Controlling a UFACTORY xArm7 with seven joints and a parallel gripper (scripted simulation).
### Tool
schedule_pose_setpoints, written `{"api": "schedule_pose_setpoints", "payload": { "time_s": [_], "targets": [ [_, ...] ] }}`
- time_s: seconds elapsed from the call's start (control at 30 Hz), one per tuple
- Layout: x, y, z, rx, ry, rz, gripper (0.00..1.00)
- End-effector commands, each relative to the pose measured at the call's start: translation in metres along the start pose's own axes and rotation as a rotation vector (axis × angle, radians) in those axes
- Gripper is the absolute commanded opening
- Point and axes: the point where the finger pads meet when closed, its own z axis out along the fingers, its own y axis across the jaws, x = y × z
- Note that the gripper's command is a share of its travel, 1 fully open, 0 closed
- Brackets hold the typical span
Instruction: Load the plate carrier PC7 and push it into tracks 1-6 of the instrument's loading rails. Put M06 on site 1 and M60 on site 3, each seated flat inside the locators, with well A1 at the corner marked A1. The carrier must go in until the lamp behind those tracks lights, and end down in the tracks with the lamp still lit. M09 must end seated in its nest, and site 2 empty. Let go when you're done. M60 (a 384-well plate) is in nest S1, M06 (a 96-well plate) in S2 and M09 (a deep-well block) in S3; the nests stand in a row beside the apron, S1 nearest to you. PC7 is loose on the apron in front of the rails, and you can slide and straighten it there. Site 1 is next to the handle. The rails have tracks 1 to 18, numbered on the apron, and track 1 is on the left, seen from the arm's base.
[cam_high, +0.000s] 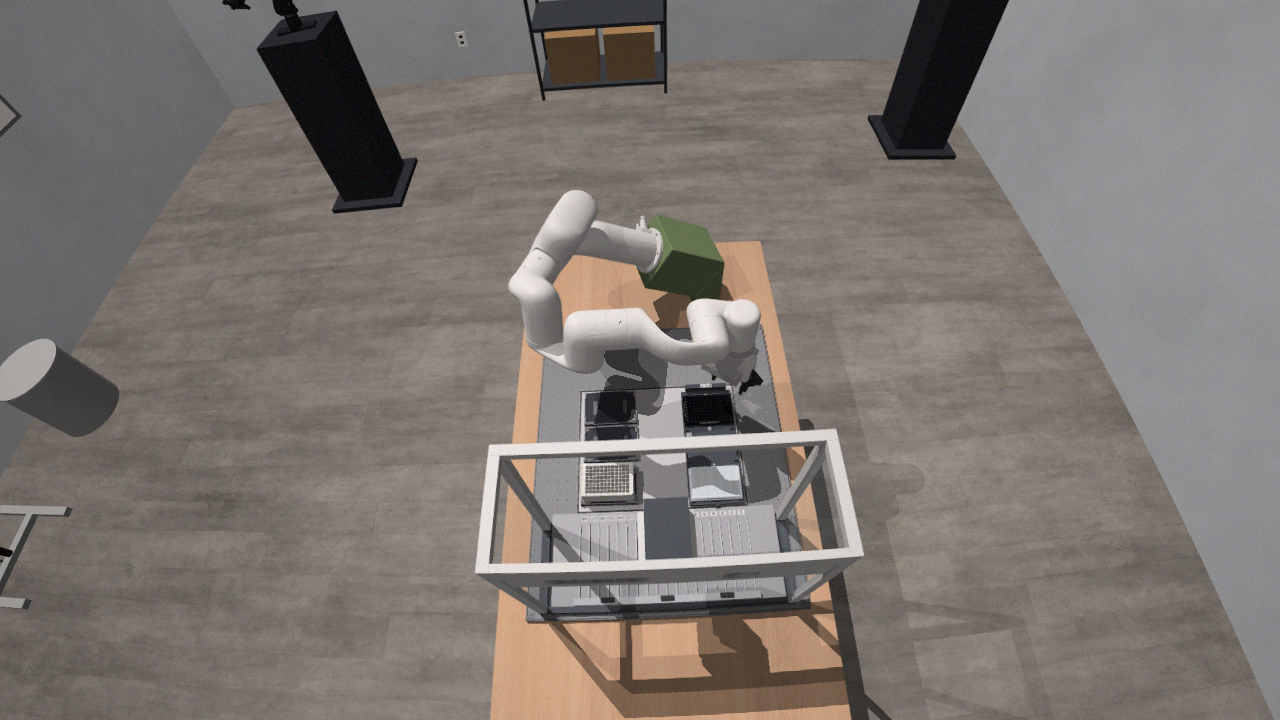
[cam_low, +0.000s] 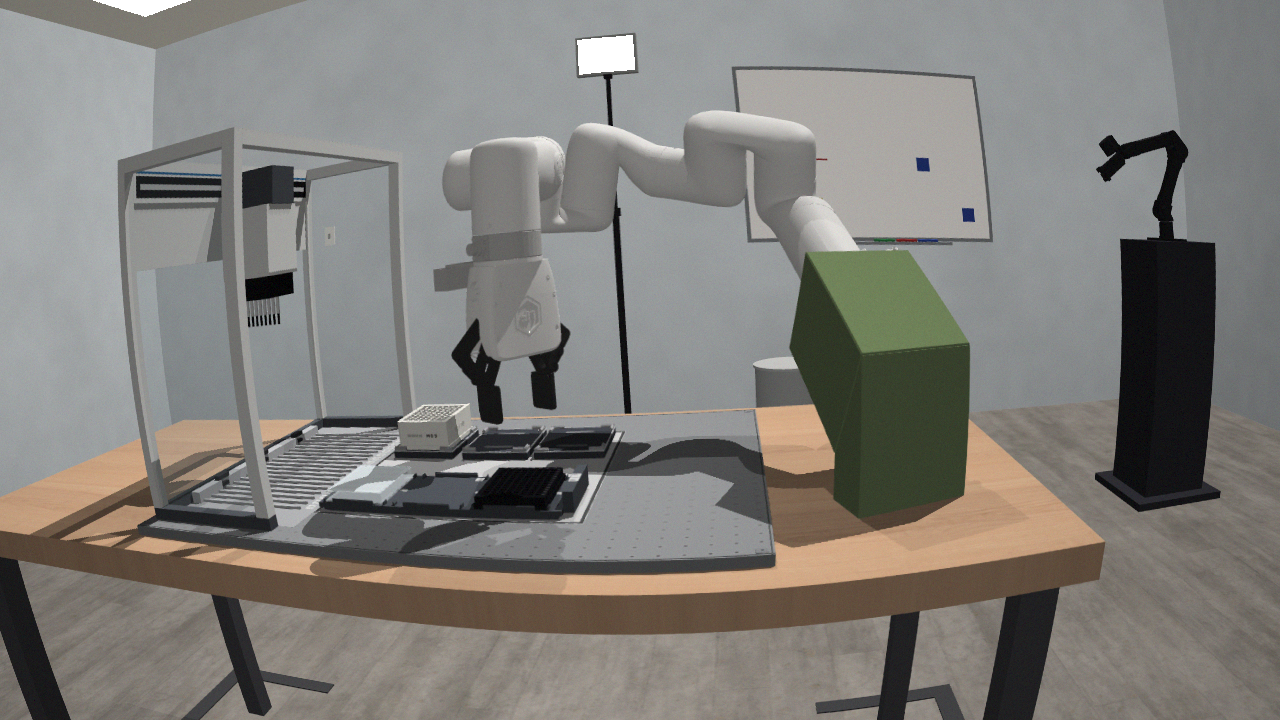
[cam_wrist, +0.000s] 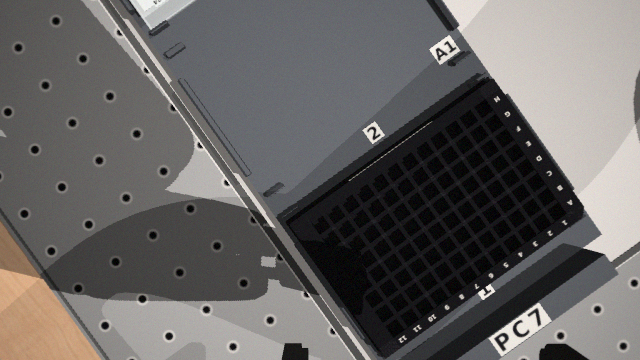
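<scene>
The carrier PC7 (cam_high: 716, 452) lies on the apron in front of the rails. The black 96-well plate M06 (cam_wrist: 435, 220) sits on site 1 beside the handle (cam_wrist: 525, 295), with its A and 1 marks at the handle-end corner. Site 2 (cam_wrist: 310, 95) is bare. The pale 384-well plate M60 (cam_low: 380, 488) sits on site 3. The white deep-well block M09 (cam_low: 434, 424) stands in the far nest. My gripper (cam_low: 517, 394) is open and empty. It hangs well above the carrier's handle end, and its fingertips show at the bottom of the wrist view (cam_wrist: 427, 352).
Two nests (cam_low: 503, 441) (cam_low: 573, 439) beside M09 hold no plate. The white instrument frame (cam_high: 666, 501) with its pipetting head (cam_low: 268, 241) stands over the rails (cam_low: 295, 456). A green block (cam_low: 881, 380) encloses the arm's base on the table.
</scene>
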Motion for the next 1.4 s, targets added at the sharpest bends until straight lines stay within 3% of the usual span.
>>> {"api": "schedule_pose_setpoints", "payload": {
  "time_s": [0.0, 0.5, 1.03, 1.37],
  "targets": [
    [-0.008, 0.019, -0.003, 0.012, -0.003, -0.15, 0.82],
    [-0.032, 0.08, -0.003, 0.012, -0.001, -0.584, 0.82],
    [-0.032, 0.08, -0.003, 0.012, 0.0, -0.621, 0.82],
    [-0.032, 0.08, 0.012, 0.012, 0.0, -0.621, 0.82]
  ]
}}
